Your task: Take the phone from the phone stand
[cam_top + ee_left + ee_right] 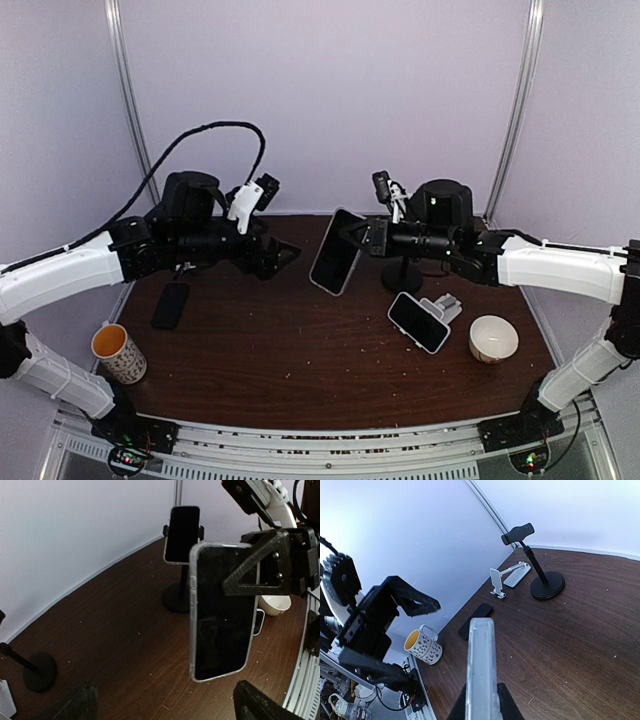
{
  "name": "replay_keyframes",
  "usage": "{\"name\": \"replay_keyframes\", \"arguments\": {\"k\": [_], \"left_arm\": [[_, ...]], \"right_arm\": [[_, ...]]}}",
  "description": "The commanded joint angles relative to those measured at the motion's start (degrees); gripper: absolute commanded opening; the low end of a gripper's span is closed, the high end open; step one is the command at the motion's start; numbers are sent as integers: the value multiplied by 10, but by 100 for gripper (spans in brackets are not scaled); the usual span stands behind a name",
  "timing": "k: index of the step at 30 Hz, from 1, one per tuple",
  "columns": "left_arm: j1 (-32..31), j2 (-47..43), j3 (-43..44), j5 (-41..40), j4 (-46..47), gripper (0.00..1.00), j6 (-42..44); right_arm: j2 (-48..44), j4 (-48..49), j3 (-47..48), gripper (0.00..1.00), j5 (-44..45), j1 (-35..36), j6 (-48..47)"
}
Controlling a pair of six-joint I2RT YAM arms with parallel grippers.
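Right tool (355, 236) pinches clear-cased phone (336, 252) aloft, left tool (283, 257) spread; second phone (182, 534) sits in stand (176, 599).

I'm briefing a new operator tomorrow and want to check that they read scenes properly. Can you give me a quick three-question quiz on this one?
1. True or false: the right gripper holds a phone in the air.
2. The mug is: A) tipped over B) upright C) upside down.
3. Fill in: the left gripper is ____ and holds nothing.
Key: 1 true; 2 B; 3 open.
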Motion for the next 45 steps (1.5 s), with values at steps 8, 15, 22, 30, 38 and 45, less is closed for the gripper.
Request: {"name": "replay_keyframes", "arguments": {"k": [8,15,22,30,38,45], "left_arm": [[-32,115,91,90,4,98,-22],[-32,167,126,129,9,98,-42],[-35,203,159,131,-2,98,-54],[-50,234,195,94,-46,95,-46],[-58,256,204,59,-55,98,-52],[-59,265,205,41,-56,95,-54]], "right_arm": [[14,60,11,2,32,17,37],[17,64,14,2,32,23,40],[21,52,18,0,46,27,40],[33,26,34,0,69,33,39],[29,34,33,0,75,34,46],[34,42,32,0,68,34,62]]}}
